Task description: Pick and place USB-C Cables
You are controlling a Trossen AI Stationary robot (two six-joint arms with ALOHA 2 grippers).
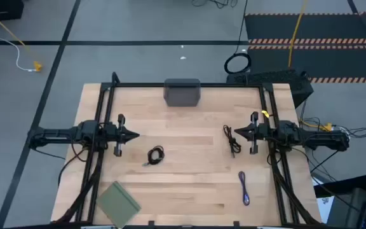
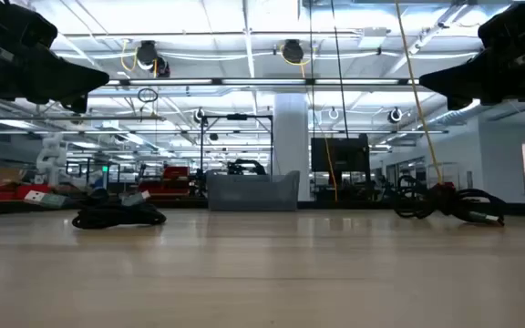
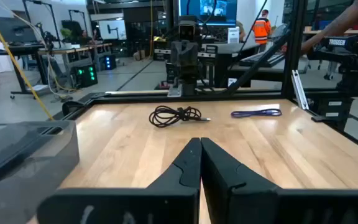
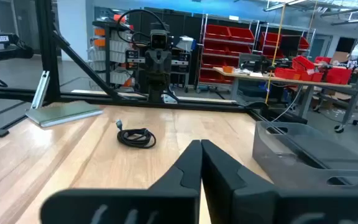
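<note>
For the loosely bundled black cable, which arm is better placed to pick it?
Probably the right arm: its gripper, fingers shut, sits right beside the bundled black cable. The left gripper waits across the table, nearer the coiled cable.

You can read one word only: "TROSSEN" in white letters on a dark arm housing (image 3: 339,42), and again on an arm housing (image 4: 0,38).

Two matte black arms; tapered black end effector fingers (image 3: 191,171); yellow tag (image 1: 265,114)
</note>
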